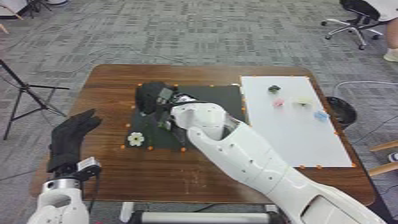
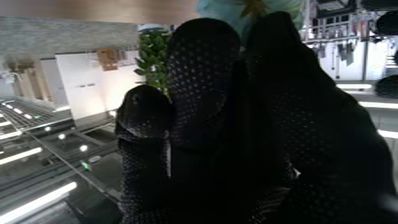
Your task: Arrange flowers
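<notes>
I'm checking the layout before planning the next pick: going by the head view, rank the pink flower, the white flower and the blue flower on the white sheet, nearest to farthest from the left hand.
From the left hand:
1. White flower, near left corner of the dark mat
2. Pink flower, sheet's left part
3. Blue flower, sheet's right edge

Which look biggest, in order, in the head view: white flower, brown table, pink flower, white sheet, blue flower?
1. Brown table
2. White sheet
3. White flower
The pink flower and blue flower look too alike to rank.
</notes>
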